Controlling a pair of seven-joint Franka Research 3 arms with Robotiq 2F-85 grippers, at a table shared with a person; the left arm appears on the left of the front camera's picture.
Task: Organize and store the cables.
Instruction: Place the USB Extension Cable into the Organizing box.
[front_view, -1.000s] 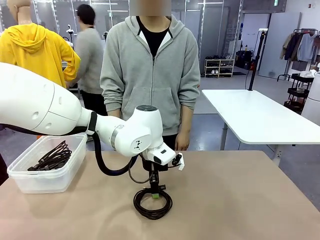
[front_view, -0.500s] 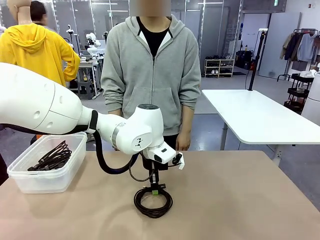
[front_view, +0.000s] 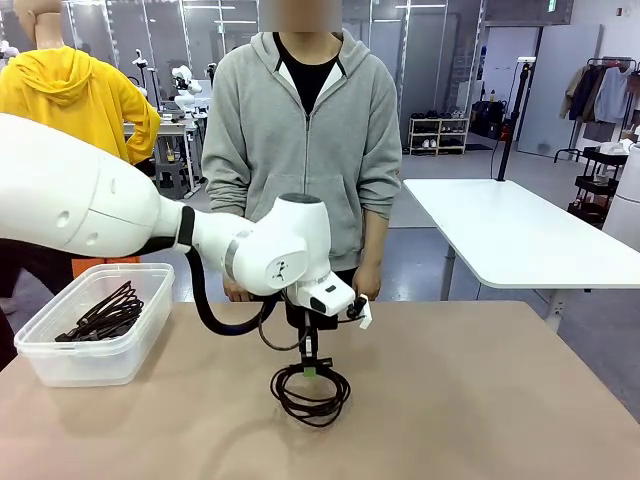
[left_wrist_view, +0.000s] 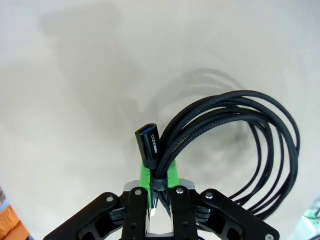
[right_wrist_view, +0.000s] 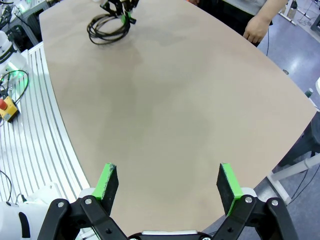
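Jaws clamped on a coiled cable (front_view: 309, 392), the left gripper (front_view: 311, 372) readies it for the bin (front_view: 70, 364) at nine o'clock, while the right gripper (right_wrist_view: 168, 187) hangs apart.

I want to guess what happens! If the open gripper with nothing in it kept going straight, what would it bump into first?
Probably the bare tabletop: the right gripper points down at it, nothing between.
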